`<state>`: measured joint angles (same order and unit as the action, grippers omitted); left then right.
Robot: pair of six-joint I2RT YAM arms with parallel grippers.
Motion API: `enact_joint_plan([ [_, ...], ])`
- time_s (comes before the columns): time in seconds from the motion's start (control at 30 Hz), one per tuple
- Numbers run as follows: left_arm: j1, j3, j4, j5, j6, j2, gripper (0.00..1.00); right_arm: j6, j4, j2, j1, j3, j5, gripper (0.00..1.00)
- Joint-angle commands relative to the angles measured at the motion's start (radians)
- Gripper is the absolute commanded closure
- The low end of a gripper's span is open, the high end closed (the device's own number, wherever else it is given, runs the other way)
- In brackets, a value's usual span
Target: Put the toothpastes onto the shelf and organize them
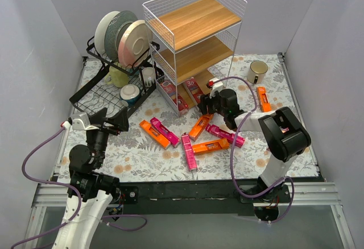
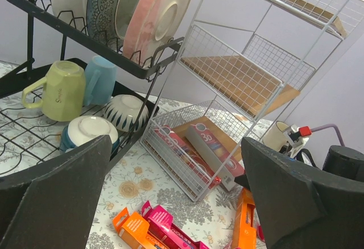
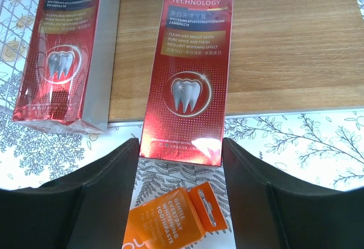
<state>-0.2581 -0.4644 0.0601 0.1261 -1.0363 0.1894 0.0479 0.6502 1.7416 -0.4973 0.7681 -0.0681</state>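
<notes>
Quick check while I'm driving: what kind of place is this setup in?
Most likely a staged lab test cell, not a real home: plain grey panels close it in, and a dish rack and wire shelf stand as household props on a floral cloth.

The shelf [image 1: 193, 27] stands at the back middle of the counter [image 1: 114, 158]. The dish rack [image 1: 108, 92] is just to its left, with plates [image 1: 122, 33] upright in the top tier and mugs [image 2: 57, 90] and bowls [image 2: 91, 132] below. A single mug [image 1: 257, 71] sits right of the shelf.

On the shelf's bottom board lies a carton [image 3: 60, 50]. A second carton [image 3: 185, 73] lies to its right, its near end sticking out over the counter between the fingers of the right hand [image 3: 179, 144].

Loose cartons [image 1: 210, 145] lie scattered on the counter before the shelf. A lone carton [image 1: 263, 98] lies further right, in front of the single mug. The left hand [image 1: 112, 118] is in front of the dish rack.
</notes>
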Motion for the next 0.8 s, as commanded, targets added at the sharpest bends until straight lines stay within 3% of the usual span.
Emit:
enact_joint_plan([
  [0.0,-0.006,-0.008,0.009,-0.010,0.010,0.021,0.02,-0.013,0.048,0.029,0.003,0.023,-0.015,0.35],
  [0.77,-0.004,-0.007,0.006,-0.010,0.018,0.045,0.02,-0.077,-0.029,0.122,0.026,0.155,-0.032,0.37],
])
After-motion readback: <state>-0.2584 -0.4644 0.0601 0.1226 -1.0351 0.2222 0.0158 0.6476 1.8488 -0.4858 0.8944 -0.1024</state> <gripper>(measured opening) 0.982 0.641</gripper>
